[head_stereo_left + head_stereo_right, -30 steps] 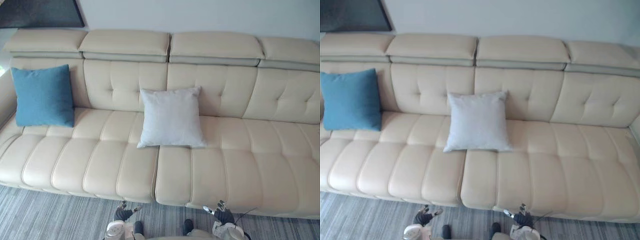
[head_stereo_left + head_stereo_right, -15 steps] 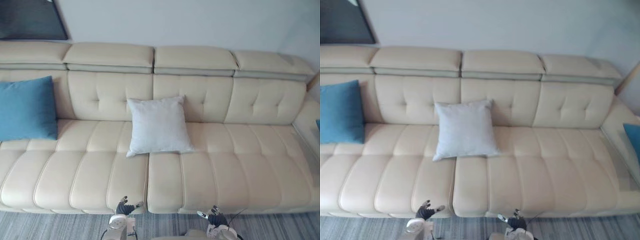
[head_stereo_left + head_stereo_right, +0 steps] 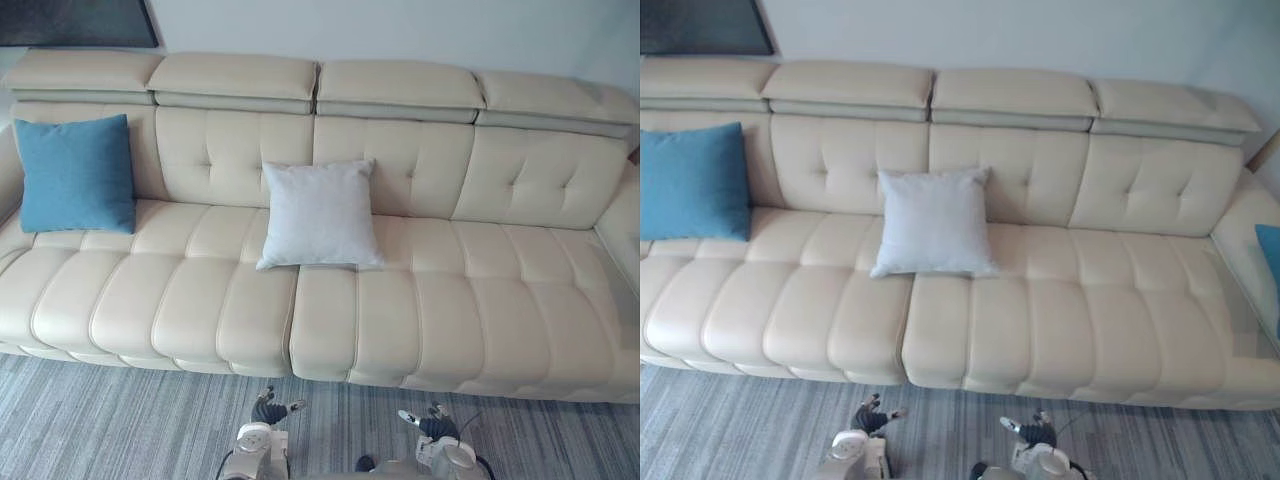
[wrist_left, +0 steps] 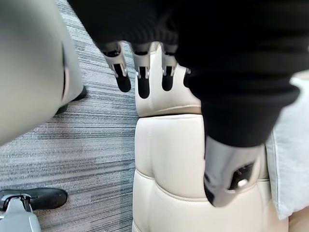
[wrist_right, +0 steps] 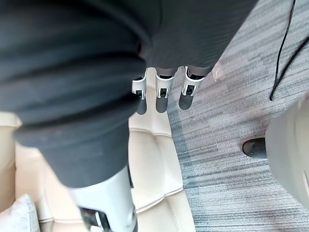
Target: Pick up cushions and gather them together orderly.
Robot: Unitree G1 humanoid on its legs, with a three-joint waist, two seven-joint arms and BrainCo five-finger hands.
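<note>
Across the middle of the frame, a long cream sofa (image 3: 420,320) against a pale wall (image 3: 400,30). In the upper left, at the sofa's far end, a blue cushion (image 3: 76,174), standing up and leaning on the back rest. Near the middle of the frame, a pale grey cushion (image 3: 320,214), also leaning on the back rest, low edge on the seat, well apart from the blue one. At the right edge of the right eye view, a small bit of a second blue cushion (image 3: 1270,258) by the sofa's side arm, mostly cut off. Along the bottom, grey striped carpet (image 3: 120,420). In the top left corner, part of a dark frame (image 3: 70,22) on the wall.

Low in the frame, left of middle, the left hand (image 3: 268,408), over the carpet in front of the sofa, touching no cushion. Fingers (image 4: 143,84) straight and a little apart, thumb out to the side, nothing held. Low and right of middle, the right hand (image 3: 432,420), also over the carpet. Fingers (image 5: 161,96) straight too, nothing between them and the thumb.
</note>
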